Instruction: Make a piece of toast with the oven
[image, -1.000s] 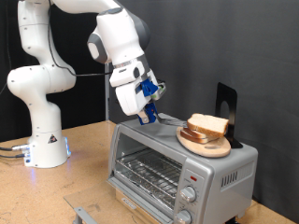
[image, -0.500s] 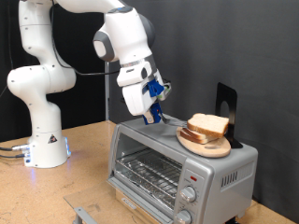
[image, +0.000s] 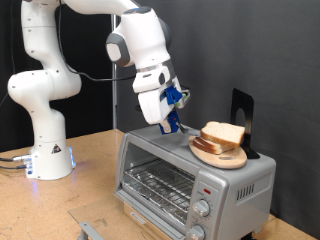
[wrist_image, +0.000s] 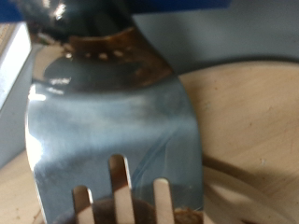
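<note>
Sliding the shiny metal fork (wrist_image: 112, 121), clamped in the gripper (image: 168, 122), low under the pale square toast slice (image: 222, 133) on the round wooden plate (image: 232, 159) atop the silver toaster oven (image: 190, 180) probably works best.

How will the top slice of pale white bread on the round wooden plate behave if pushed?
Probably light and soft: the top pale white bread slice lies loose on another slice, so it would likely slide off. The round wooden plate rests on the silver toaster oven and might shift too. The gripper hangs beside the stack.
</note>
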